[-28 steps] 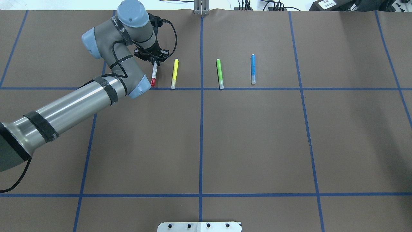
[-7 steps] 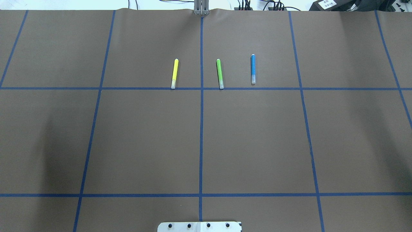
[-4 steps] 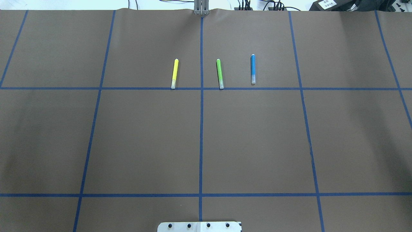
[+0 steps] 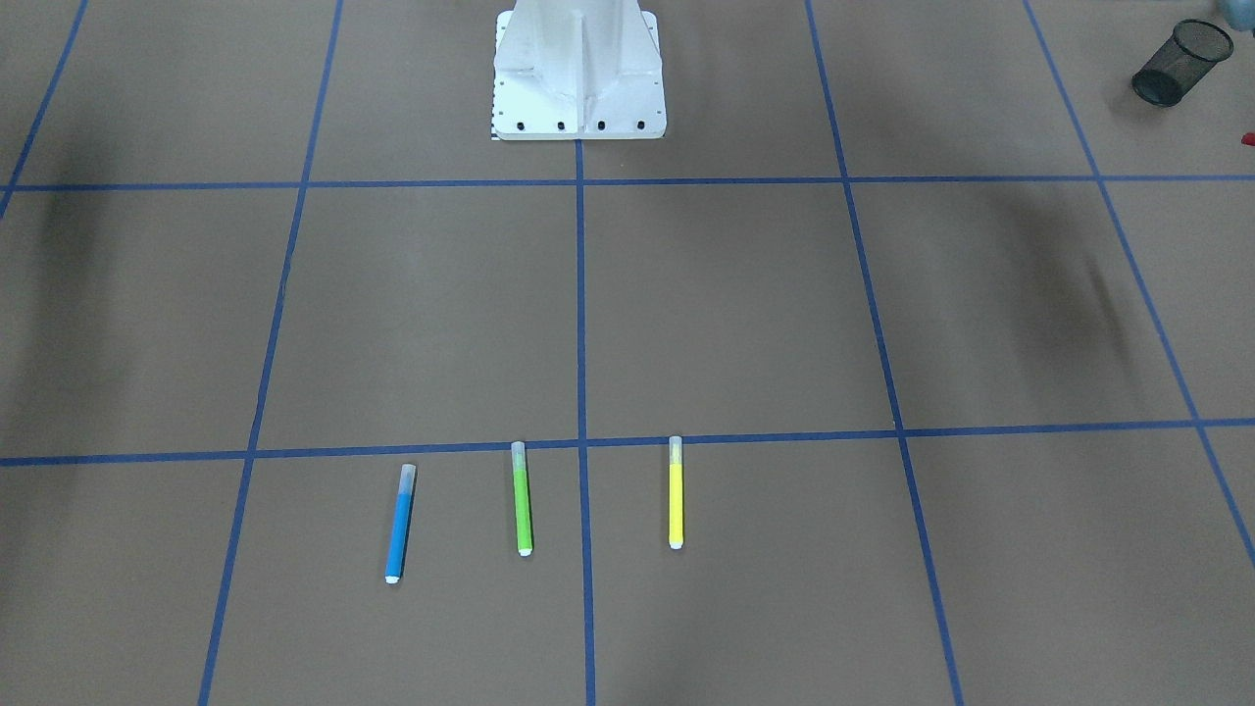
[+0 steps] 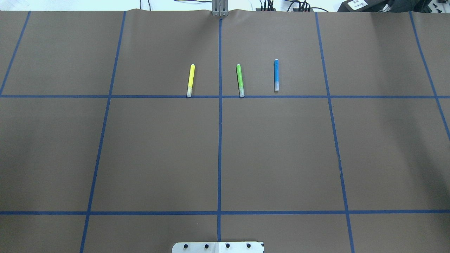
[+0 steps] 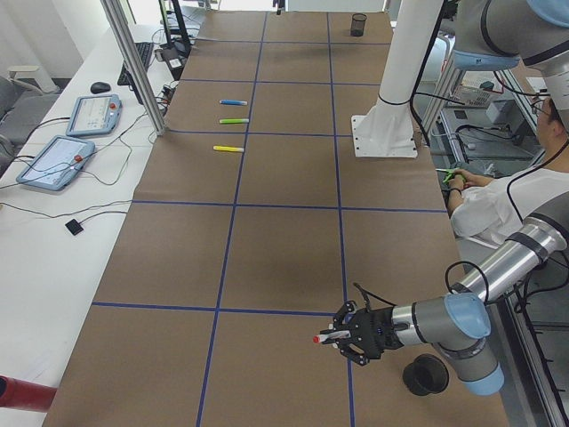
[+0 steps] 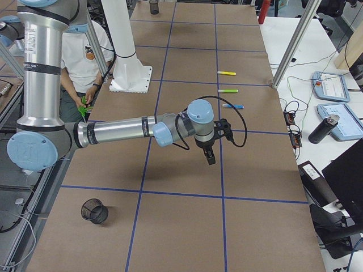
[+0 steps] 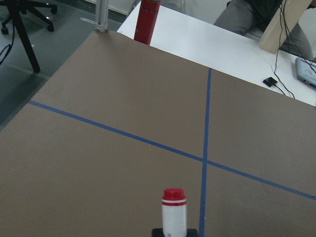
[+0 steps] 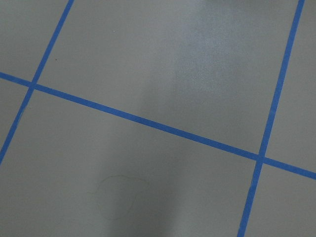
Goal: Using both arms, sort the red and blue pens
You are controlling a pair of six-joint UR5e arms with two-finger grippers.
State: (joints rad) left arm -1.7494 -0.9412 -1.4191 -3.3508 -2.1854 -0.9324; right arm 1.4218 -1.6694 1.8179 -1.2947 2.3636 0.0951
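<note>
Left hand [image 6: 338, 338]: clenched on the red pen [image 8: 174, 210], and its wrist camera has the red cap poking out front and centre!
Red pen: held about level over the table [image 5: 281, 158] at the robot's left end, cap pointing away from the robot. It is close to a crossing of the blue tape lines [image 8: 203, 160], with a black mesh cup [image 6: 426, 374] just beside the arm.
Right hand [image 7: 210, 160]: pointing down, up off the table. Clenched or released, I cannot tell, because only the right-end camera catches it and its own wrist view is all tape and brown paper.
Blue pen [image 5: 276, 75]: lying flat on the table, clear cap toward the robot.
The row: yellow pen [image 5: 190, 80], green pen [image 5: 240, 80], then blue, lined up side by side with gaps between them.
</note>
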